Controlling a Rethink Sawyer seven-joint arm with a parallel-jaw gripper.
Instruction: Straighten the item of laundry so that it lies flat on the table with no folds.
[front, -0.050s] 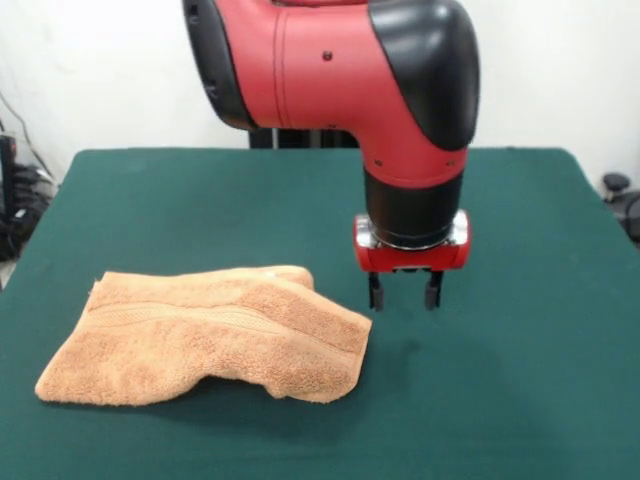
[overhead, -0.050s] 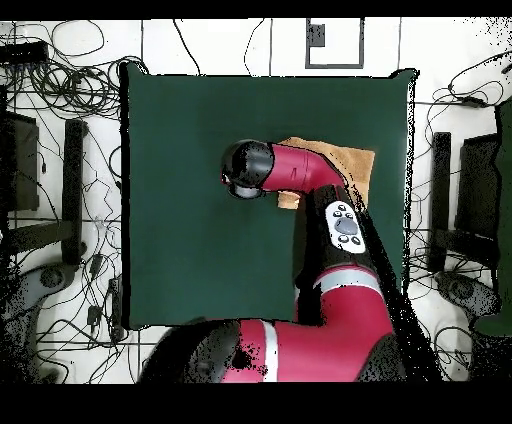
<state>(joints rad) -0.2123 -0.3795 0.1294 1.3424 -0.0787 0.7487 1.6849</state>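
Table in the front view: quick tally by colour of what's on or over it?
Orange-tan: 1, the towel, folded over itself.
Red and black: 1, the arm's gripper, fingers apart, beside the towel and not touching it.
Green: 1, the table itself.
Total: 3.

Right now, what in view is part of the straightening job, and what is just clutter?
Job:
- towel, folded over on itself
- table
- end effector, open, beside the towel, not touching

Clutter:
- cables on the floor around the table
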